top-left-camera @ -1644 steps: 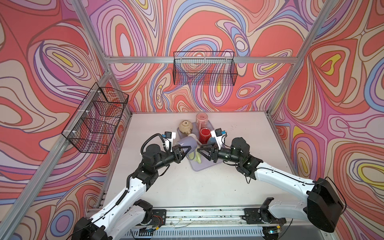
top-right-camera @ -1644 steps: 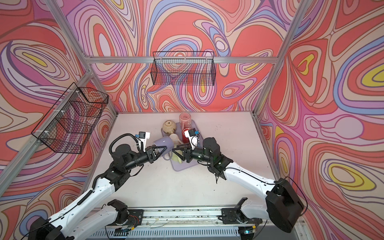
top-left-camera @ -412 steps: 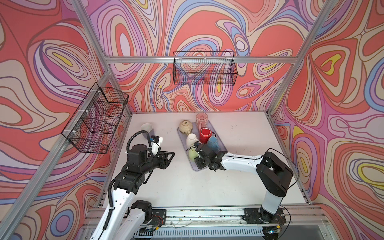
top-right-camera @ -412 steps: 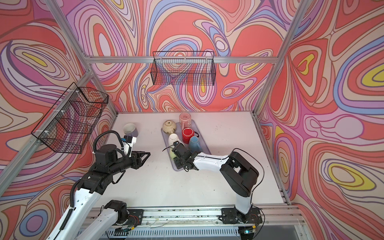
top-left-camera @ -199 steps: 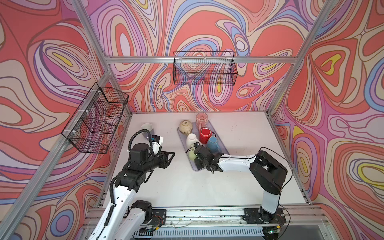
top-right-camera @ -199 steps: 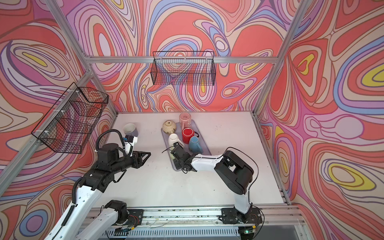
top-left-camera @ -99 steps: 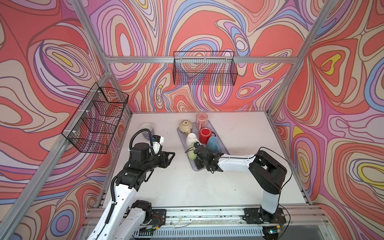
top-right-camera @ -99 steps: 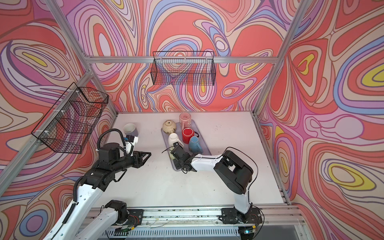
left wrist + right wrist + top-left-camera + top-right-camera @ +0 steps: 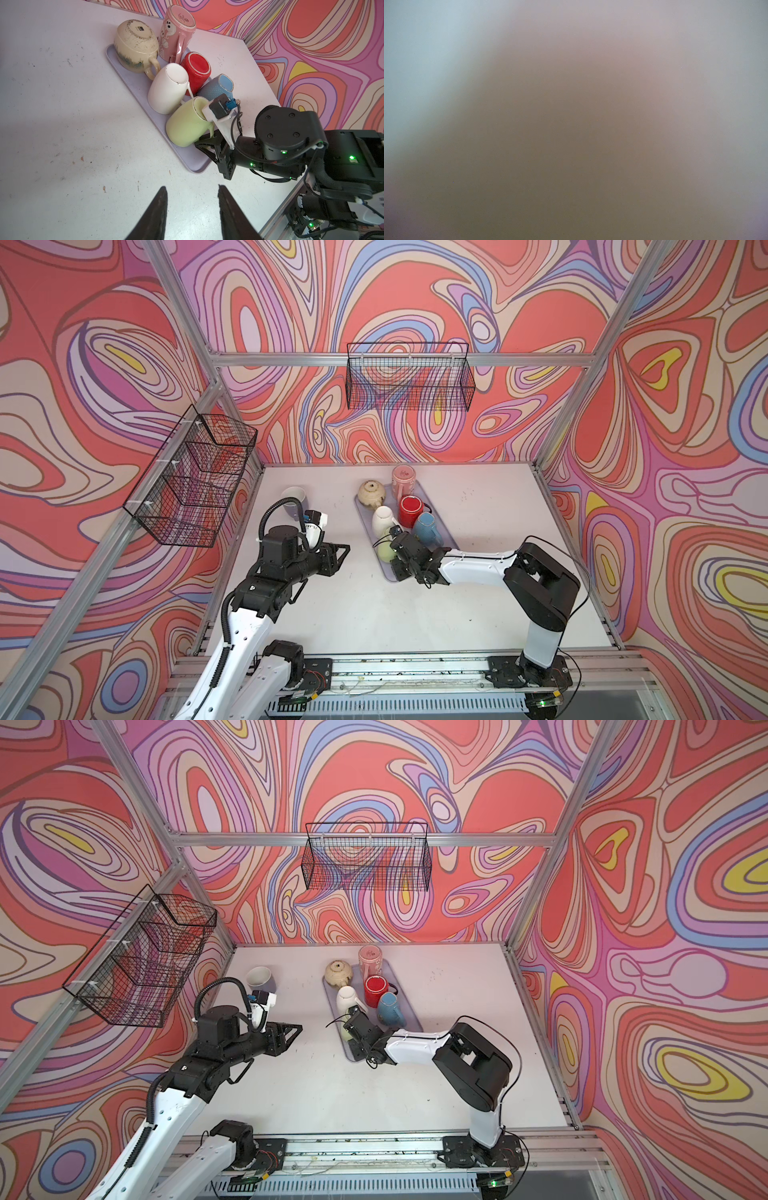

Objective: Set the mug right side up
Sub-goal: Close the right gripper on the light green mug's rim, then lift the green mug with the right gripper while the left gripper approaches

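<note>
Table [image 9: 478,614] was white, inside patterned walls. One wire basket [image 9: 409,379] hung on the back wall and a second wire basket [image 9: 191,477] on the left wall.

Right arm [image 9: 478,570] lay low across the table, reaching to the near end of the tray [image 9: 187,160]. Left arm [image 9: 249,614] sat left of the tray, well apart from it.

The tray ran front to back mid-table and held six mugs, packed touching. Beige mug [image 9: 135,43] and pink mug [image 9: 176,31] were base-up at the far end. Red mug [image 9: 196,68], white mug [image 9: 168,89] and blue mug [image 9: 216,87] were mid-tray with bases showing, and the white one leaned.

Green mug [image 9: 187,124] was the task item. It was tipped over at the tray's near end, against the white mug.

A lavender mug [image 9: 294,499] stood upright on the table at rear left, off the tray.

Right gripper [image 9: 205,143] was at the green mug's handle, and its jaws looked pinched on it. Left gripper [image 9: 191,207] was spread, empty, and hovered over bare table.

Right wrist view was pure blur.
</note>
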`<move>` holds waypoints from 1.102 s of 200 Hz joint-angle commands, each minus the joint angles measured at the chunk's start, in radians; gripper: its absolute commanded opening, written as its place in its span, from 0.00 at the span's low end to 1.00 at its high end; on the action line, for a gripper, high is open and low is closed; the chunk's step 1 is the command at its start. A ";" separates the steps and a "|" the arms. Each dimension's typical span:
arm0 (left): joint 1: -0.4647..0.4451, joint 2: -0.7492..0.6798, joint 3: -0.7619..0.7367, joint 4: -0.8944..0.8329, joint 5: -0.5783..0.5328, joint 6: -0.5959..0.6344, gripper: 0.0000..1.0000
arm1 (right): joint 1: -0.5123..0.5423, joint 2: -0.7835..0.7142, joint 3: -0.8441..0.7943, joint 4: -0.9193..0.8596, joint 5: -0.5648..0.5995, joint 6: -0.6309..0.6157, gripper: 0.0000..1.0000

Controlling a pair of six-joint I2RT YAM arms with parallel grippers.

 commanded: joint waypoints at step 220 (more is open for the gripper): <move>-0.045 -0.018 -0.060 0.197 0.201 -0.150 0.44 | -0.085 -0.610 -0.230 0.176 -0.255 0.092 0.05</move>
